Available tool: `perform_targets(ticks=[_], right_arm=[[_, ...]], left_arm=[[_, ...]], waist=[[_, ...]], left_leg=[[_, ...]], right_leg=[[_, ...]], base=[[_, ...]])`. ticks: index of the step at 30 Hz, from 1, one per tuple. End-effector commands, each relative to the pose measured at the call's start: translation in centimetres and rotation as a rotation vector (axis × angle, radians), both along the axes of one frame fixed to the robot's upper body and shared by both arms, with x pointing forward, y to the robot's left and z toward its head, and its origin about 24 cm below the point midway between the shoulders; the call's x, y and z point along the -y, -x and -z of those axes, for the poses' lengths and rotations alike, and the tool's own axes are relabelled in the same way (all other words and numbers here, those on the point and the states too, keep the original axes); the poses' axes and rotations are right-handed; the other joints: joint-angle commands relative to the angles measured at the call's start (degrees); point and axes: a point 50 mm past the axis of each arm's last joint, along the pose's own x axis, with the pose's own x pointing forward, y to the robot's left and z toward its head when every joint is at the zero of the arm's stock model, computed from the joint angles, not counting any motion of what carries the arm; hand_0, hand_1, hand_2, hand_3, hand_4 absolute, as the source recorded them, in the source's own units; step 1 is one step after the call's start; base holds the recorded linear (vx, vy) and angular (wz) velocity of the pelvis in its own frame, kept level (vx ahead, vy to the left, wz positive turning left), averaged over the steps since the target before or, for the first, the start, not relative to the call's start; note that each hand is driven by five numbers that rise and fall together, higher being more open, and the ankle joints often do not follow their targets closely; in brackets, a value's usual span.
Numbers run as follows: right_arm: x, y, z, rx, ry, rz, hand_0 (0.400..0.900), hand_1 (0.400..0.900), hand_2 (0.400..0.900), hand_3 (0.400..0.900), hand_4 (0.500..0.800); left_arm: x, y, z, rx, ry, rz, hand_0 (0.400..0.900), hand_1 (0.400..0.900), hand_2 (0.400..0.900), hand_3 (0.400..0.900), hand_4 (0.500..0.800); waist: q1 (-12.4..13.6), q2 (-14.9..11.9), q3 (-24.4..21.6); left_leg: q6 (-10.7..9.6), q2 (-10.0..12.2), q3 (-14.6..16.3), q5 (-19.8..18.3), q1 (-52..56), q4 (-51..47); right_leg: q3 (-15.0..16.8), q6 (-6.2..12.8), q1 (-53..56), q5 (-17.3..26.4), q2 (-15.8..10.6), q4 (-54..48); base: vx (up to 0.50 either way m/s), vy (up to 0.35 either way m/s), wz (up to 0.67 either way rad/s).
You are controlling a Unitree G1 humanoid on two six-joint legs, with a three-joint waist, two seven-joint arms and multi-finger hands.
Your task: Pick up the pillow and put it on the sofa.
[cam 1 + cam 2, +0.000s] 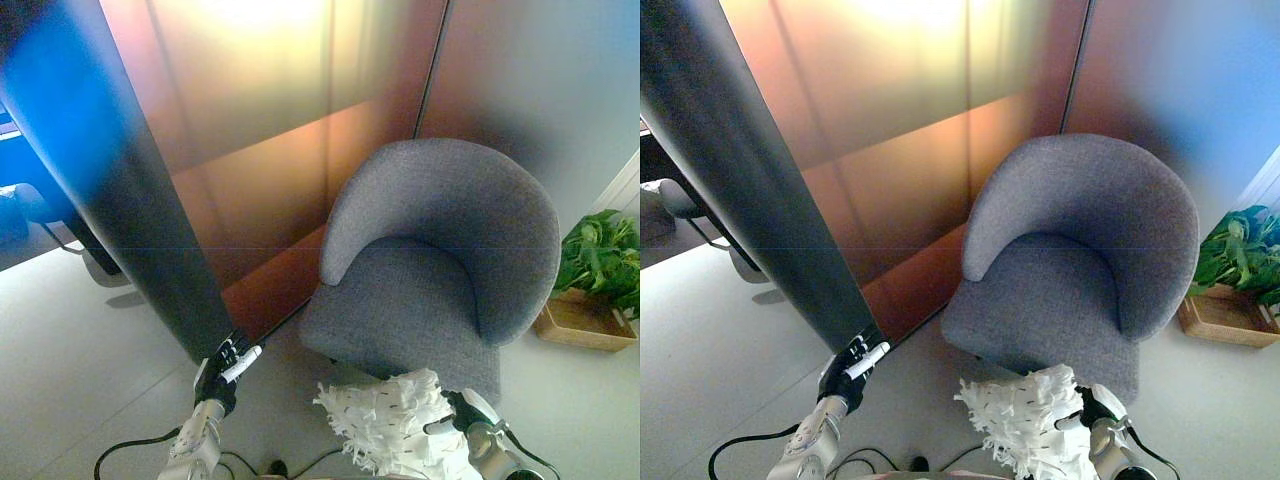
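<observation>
A white shaggy pillow [395, 425] hangs low in front of the grey armchair [440, 265], just before its seat's front edge. My right hand [462, 412] is at the pillow's right side with its fingers spread open. My left hand [228, 365] is raised at the lower left, away from the pillow, fingers spread open and holding nothing. The chair's seat [1040, 300] has nothing on it.
A dark slanted column [130, 190] stands left of the chair, close to my left hand. A brown panel wall [280, 130] runs behind. A potted plant in a wooden box [590, 285] sits right of the chair.
</observation>
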Motion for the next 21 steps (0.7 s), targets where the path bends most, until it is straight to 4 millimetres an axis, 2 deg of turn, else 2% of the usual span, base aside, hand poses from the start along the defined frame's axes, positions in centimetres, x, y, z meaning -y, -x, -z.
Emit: perform_targets(ticks=[1,6,21], right_arm=[[1.01,-4.74,-2.66,0.156,0.097,-0.033,0.9,0.9,0.9,0.9,0.8],[1.03,-4.65,-2.56,0.15,0.084,-0.025,0.9,0.9,0.9,0.9,0.8],[1.42,-4.5,-2.49,0.145,0.079,-0.001,0.9,0.9,0.9,0.9,0.8]], left_arm=[[-0.14,-4.27,-3.68,0.247,-0.05,0.041,0.9,0.9,0.9,0.9,0.8],[0.01,-4.28,-3.75,0.27,-0.013,0.038,0.9,0.9,0.9,0.9,0.8],[-0.44,-3.63,-3.26,0.215,-0.041,0.044,0.9,0.9,0.9,0.9,0.8]], waist=[[0.8,-1.0,0.8],[0.8,-1.0,0.9],[1.2,-1.0,1.9]], left_leg=[[-2.0,4.5,-2.0,-2.0,2.3,0.5],[-1.9,4.4,-2.0,-2.1,2.4,0.5],[-1.4,4.0,-2.5,-3.6,2.1,3.2]], right_leg=[[-0.6,6.54,1.1,-0.1,-7.1,1.4],[-0.5,6.55,1.0,-0.1,-7.1,1.6],[1.1,6.58,0.6,-0.1,-7.5,2.0]], base=[[0.0,0.0,0.0],[0.0,0.0,0.0],[0.0,0.0,0.0]])
